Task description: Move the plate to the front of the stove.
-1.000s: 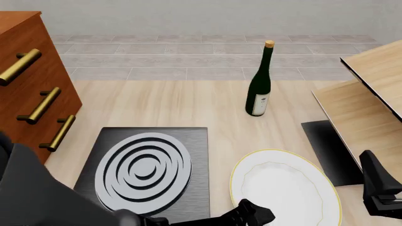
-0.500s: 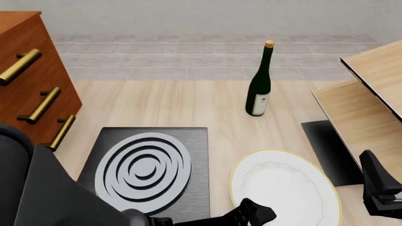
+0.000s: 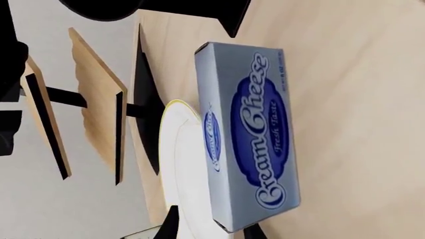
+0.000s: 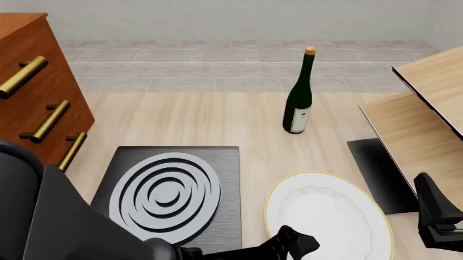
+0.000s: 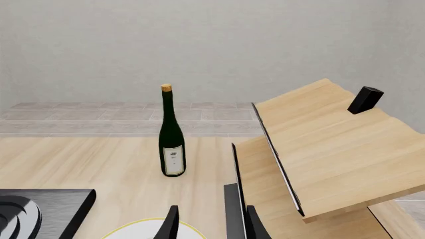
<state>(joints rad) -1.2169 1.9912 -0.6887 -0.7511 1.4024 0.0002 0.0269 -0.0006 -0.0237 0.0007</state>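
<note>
The white plate [image 4: 329,216] with a thin gold rim lies flat on the table, right of the black stove [image 4: 166,195] with silver rings. My left gripper [image 4: 291,245] reaches in low from the left, at the plate's near-left rim. In the left wrist view its fingertips [image 3: 171,225] stand apart, and the plate's edge [image 3: 178,164] and a cream cheese box [image 3: 249,134] lie just beyond them; the gripper is open. My right gripper [image 4: 436,216] hovers open at the plate's right. The right wrist view shows the plate's rim [image 5: 149,230] and a stove corner [image 5: 40,209].
A dark green wine bottle [image 4: 298,103] stands behind the plate. A plain black mat [image 4: 380,173] lies under a tilted wooden shelf [image 4: 419,124] on the right. A wooden drawer cabinet [image 4: 36,97] with brass handles stands at the left.
My left arm has swung further into the front view and fills more of the lower left. Its gripper has shifted slightly right and up. The plate and right gripper have not moved.
</note>
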